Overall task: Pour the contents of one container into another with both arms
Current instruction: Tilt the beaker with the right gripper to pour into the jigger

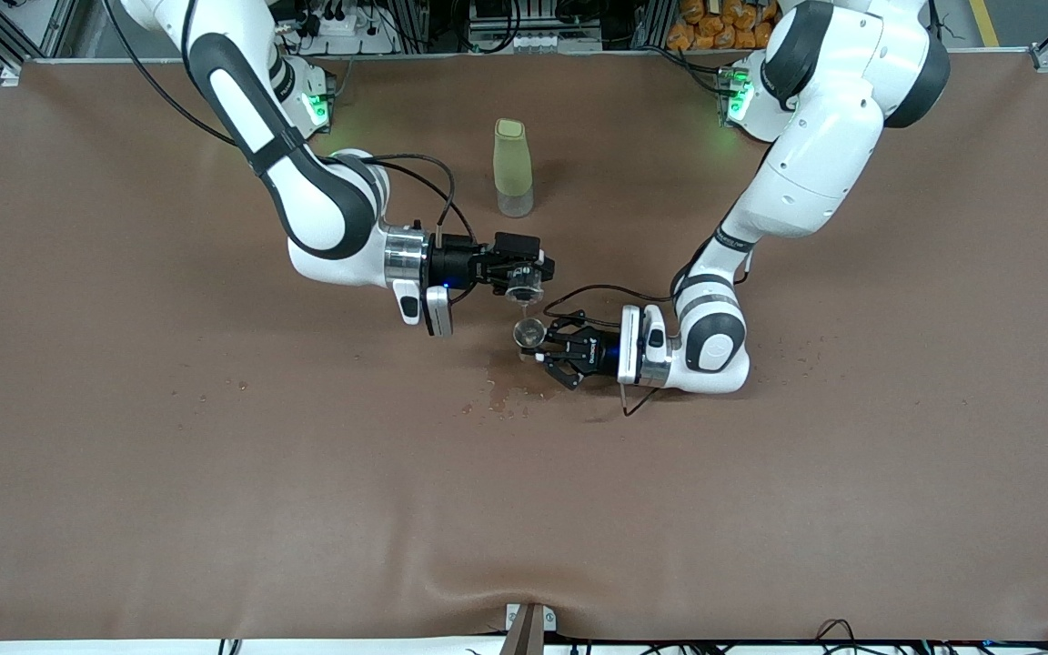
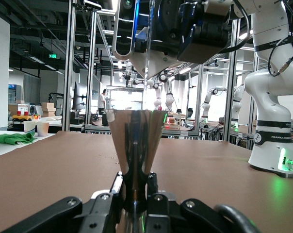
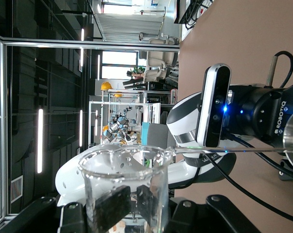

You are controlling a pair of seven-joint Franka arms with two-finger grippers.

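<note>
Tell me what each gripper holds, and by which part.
The right gripper holds the tiny clear glass beaker by its side wall, tipped over the shiny steel hourglass jigger, which the left gripper holds at its narrow waist.

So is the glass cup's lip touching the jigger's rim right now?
Apart. The front view shows the glass cup in the right claw tipped above the jigger, held by the left claw, brown table between them.

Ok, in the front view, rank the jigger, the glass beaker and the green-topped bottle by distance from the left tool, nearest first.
1. Steel jigger: clamped upright in the left tool.
2. Glass beaker: tipped just above the jigger, clamped in the right tool.
3. Green-topped bottle: standing on the table, farther from the front camera.
</note>
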